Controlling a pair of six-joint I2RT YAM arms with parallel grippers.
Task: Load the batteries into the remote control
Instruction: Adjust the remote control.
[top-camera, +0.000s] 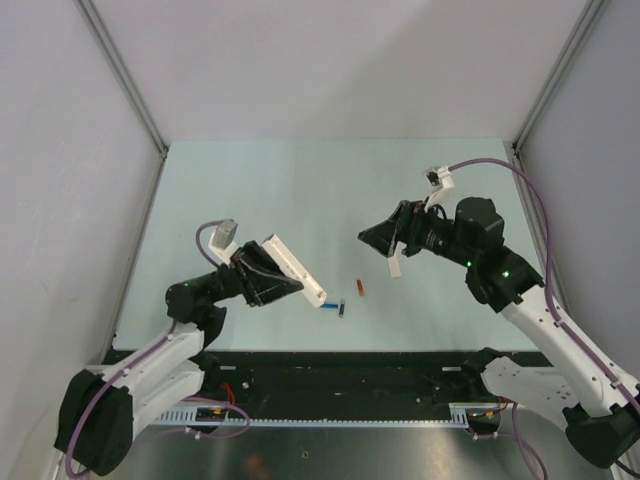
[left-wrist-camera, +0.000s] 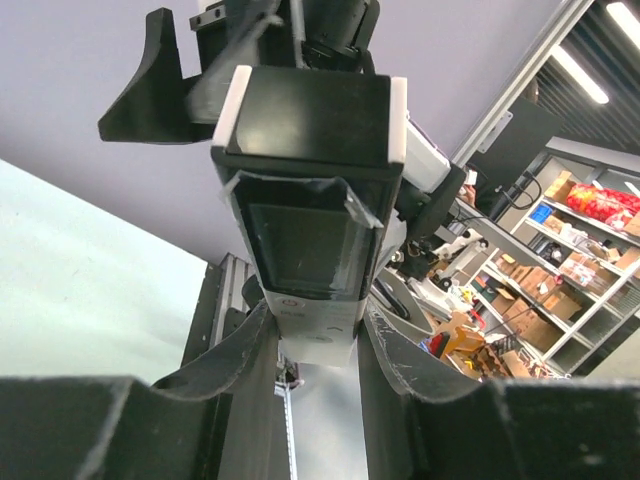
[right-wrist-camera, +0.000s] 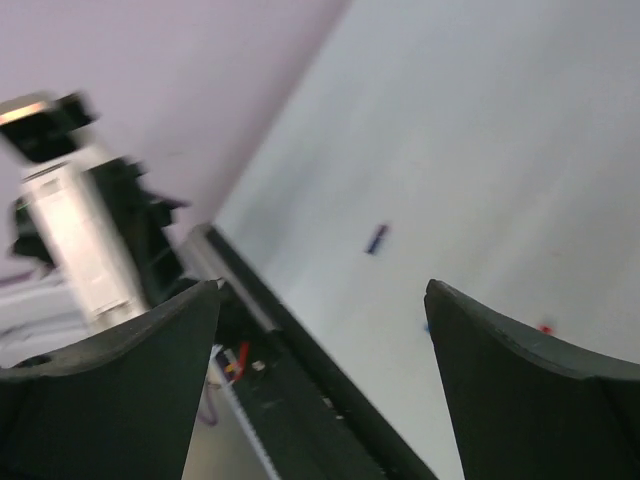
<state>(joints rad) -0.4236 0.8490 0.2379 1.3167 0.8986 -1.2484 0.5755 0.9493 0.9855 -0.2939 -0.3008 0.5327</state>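
Batteries (top-camera: 342, 308) (3 show: blue, black, red) lie near the bench's (top-camera: 250, 190) front edge; left gripper (top-camera: 272, 278) pinches the remote control (top-camera: 298, 270) aloft; right gripper (top-camera: 375, 237) hangs spread, empty. Best descend straight over 1, fingers across its width

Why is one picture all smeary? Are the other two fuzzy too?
Right wrist view: smeared all over, with the remote control and a battery just soft streaks. Left wrist view: sharp on the remote, and the shelves behind it are bright and cluttered. Top view: crisp and evenly lit, with no harsh shadows or glare.
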